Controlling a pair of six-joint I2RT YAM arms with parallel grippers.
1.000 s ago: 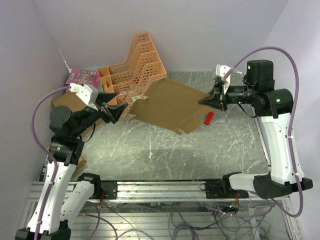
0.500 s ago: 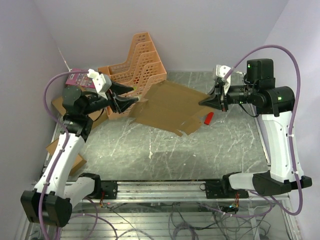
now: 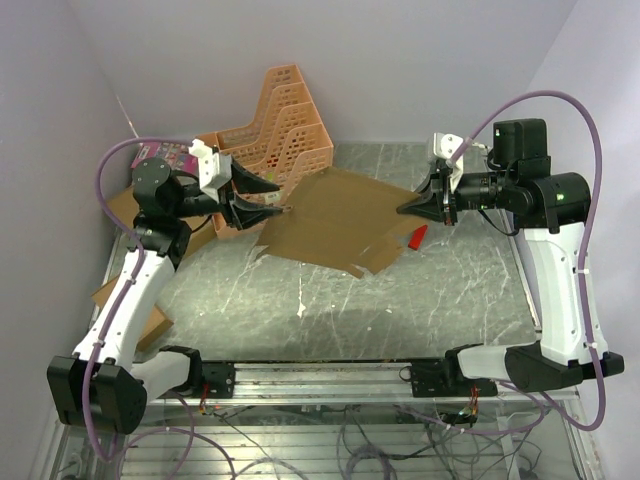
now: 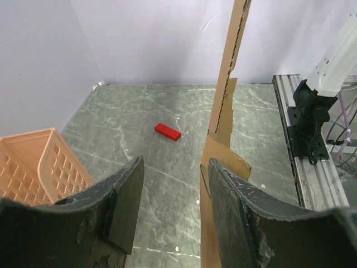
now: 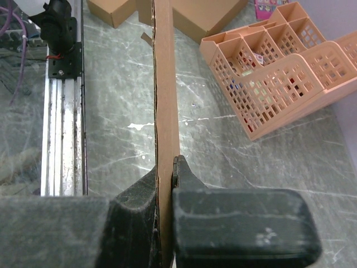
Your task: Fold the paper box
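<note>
Grey marbled table (image 3: 300,290) lies under me, pale lilac walls all round; the paper box (image 3: 330,215) hangs above it as one open sheet, tilted, lifted off the surface between my two arms. My right gripper (image 3: 405,210) is clamped hard on the sheet's right edge, cardboard pinched flat between the pads. My left gripper (image 3: 280,200) stands partly spread at the opposite edge; the wrist view shows the sheet edge-on just beside one finger (image 4: 234,223), with a clear gap to the other, so nothing is gripped there, and I cannot tell whether it touches. As I judge it, the folding has barely begun: no wall stands, and the notched flaps only droop along the near edge; every crease is left to work. An orange basket (image 3: 275,130) and a red block (image 3: 417,237) sit nearby, apart from the sheet.
</note>
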